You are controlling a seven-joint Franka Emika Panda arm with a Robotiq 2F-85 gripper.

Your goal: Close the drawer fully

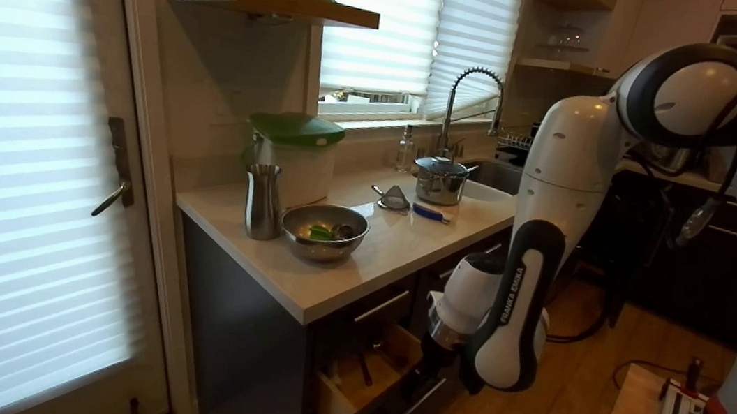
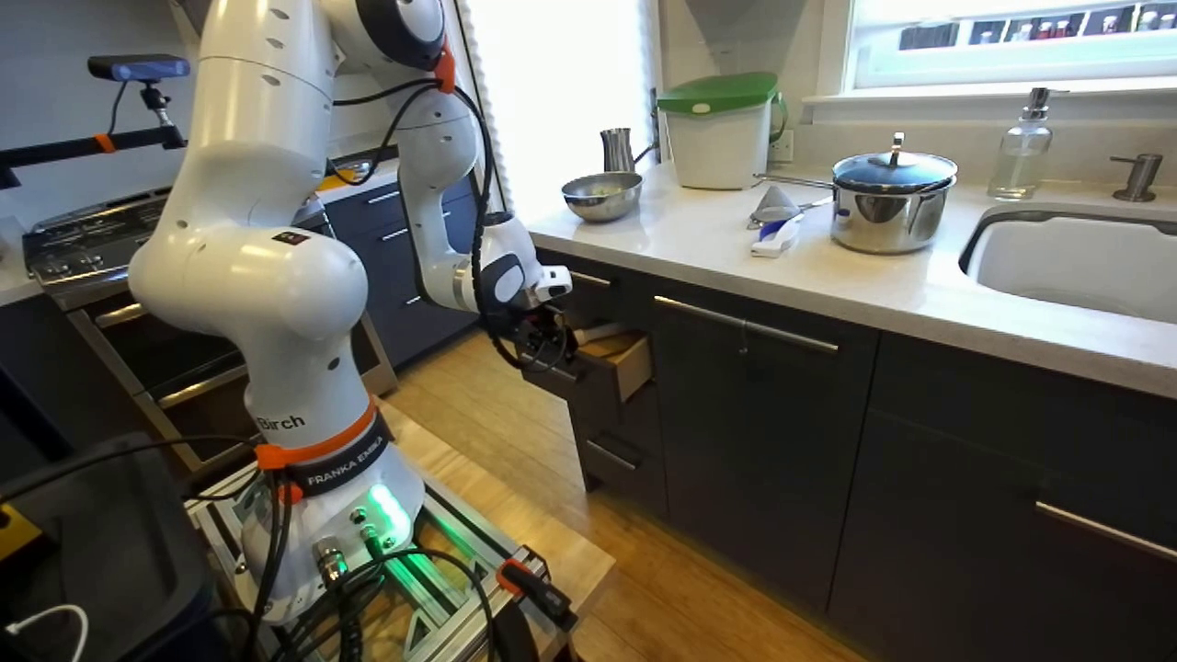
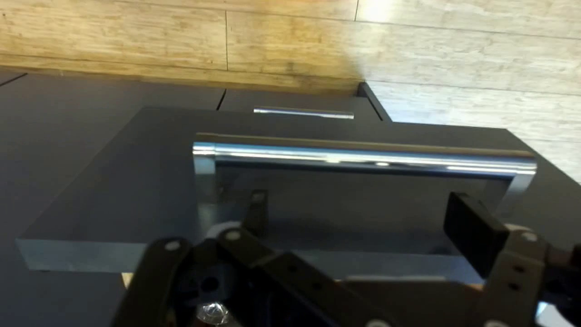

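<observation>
One arm bends down beside the counter, and we see its gripper below the counter's edge, fingers spread wide near the front of the drawer. The drawer juts out below the counter, holding a dark red utensil and bits we cannot make out. On the counter we find a bowl with something green in it, a lidded pot and a green-lidded bin; what those two hold is hidden.
</observation>
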